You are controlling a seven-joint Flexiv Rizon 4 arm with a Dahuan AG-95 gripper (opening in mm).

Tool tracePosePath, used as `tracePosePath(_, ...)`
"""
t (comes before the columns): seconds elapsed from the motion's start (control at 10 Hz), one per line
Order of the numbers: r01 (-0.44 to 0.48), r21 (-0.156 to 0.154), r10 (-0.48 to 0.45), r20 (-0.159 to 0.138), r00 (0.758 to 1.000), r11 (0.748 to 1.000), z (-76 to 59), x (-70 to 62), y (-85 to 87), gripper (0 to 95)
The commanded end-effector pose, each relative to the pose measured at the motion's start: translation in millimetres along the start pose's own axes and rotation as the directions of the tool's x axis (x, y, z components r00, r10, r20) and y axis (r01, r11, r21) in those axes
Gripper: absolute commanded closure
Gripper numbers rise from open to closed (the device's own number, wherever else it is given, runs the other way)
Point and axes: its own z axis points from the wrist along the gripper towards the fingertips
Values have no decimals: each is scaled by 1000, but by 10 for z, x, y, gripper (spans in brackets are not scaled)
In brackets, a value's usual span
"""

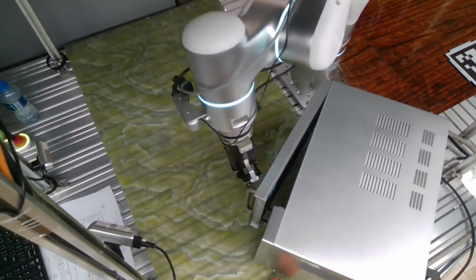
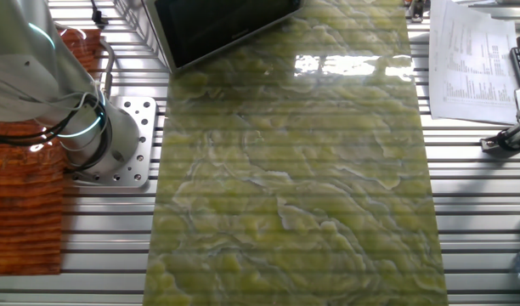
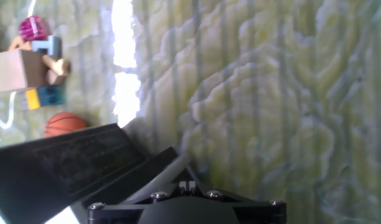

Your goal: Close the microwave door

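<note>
The microwave is a large silver box with vent slots in its top, at the right. The microwave door stands slightly ajar, with a narrow dark gap between it and the box. My gripper is shut and empty, its fingertips against the outer face of the door near its free end. In the hand view my gripper shows two pads pressed together, with the door's dark window at lower left. The other fixed view shows only the door's dark glass at the top.
A green marbled mat covers the table in front of the microwave. A water bottle, a red button and papers lie at the left. Small toys and an orange ball show in the hand view. The arm's base stands by the mat.
</note>
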Motion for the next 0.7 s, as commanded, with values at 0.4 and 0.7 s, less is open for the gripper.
tracePosePath(0.4, -5, -49, 5, -6, 1000, 999, 13, 9, 173, 950)
tracePosePath(0.7, -20, -58, 19, -20, 1000, 998, -16, 5, 325, 950)
